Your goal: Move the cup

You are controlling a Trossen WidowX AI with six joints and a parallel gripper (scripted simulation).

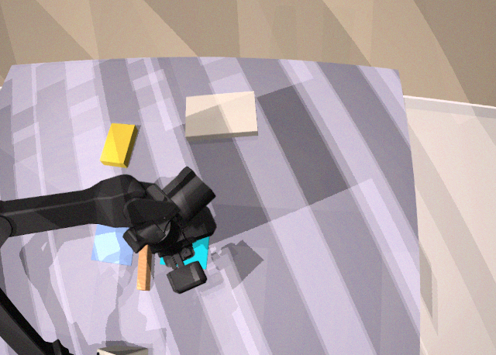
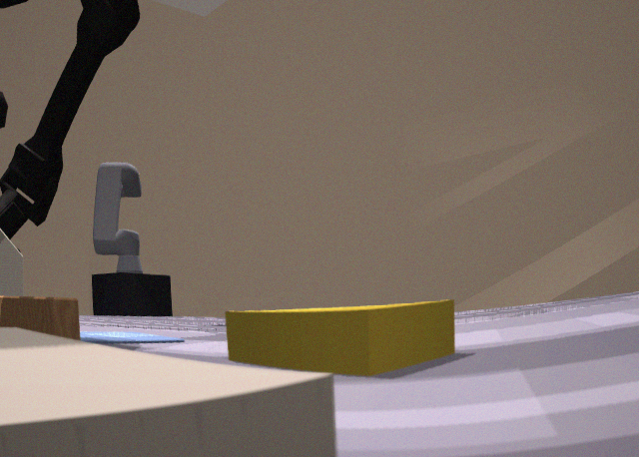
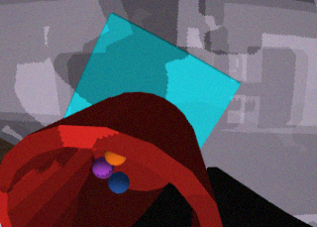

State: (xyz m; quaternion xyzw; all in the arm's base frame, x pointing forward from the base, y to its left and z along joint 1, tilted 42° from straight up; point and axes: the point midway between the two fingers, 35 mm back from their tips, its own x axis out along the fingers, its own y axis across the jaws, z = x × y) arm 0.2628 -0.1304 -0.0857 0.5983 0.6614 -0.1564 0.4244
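Observation:
My gripper (image 1: 186, 250) (image 3: 197, 177) is shut on the wall of the red cup (image 3: 144, 110), with one finger inside the cup and one outside. The cup shows only in the wrist view; the arm hides it in the top view. An orange marble (image 3: 115, 159), a purple marble (image 3: 102, 168) and a blue marble (image 3: 119, 182) lie inside it. The cup is over or close to the near part of the cyan pad (image 1: 201, 251) (image 3: 198, 83); its height above the pad cannot be told. The light blue pad (image 1: 111, 249) (image 2: 129, 337) carries no cup.
A wooden bar (image 1: 143, 269) (image 2: 43, 315) stands between the pads. A yellow block (image 1: 118, 143) (image 2: 299, 338) and a cream box (image 1: 220, 112) (image 2: 155, 382) lie farther back. A pale object (image 1: 122, 350) is at the bottom edge. A grey shape (image 2: 107, 210) stands on a black box (image 2: 131, 294).

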